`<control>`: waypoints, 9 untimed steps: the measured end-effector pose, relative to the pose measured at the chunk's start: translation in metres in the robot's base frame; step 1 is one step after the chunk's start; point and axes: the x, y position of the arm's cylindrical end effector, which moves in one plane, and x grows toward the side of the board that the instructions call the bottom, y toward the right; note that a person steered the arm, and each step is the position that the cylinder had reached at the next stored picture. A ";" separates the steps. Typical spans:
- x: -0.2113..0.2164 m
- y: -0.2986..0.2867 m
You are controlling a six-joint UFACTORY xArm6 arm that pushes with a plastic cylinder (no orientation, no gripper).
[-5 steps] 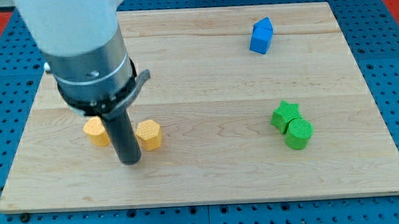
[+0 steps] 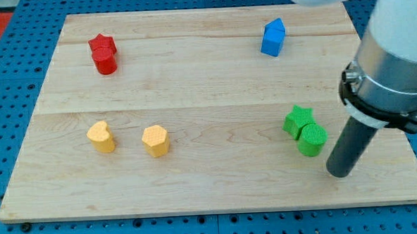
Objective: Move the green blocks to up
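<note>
A pale wooden board [image 2: 207,82] was laid on a blue pegboard surface [image 2: 10,104] dotted with holes. A red star-shaped block [image 2: 103,54] was placed near the board's top left corner. Two touching blue blocks [image 2: 273,37], a cube with a triangular one behind it, were set near the view's top, right of centre. Two yellow blocks were seen in the lower left part of the board, near each other but apart: a heart-shaped yellow block [image 2: 101,136] to the left and a hexagonal yellow block [image 2: 155,140] to its right. A patch of red surface [image 2: 7,23] was visible in the view's top left corner.
</note>
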 end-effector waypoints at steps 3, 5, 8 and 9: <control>-0.037 -0.020; -0.074 -0.042; -0.146 -0.083; -0.171 -0.068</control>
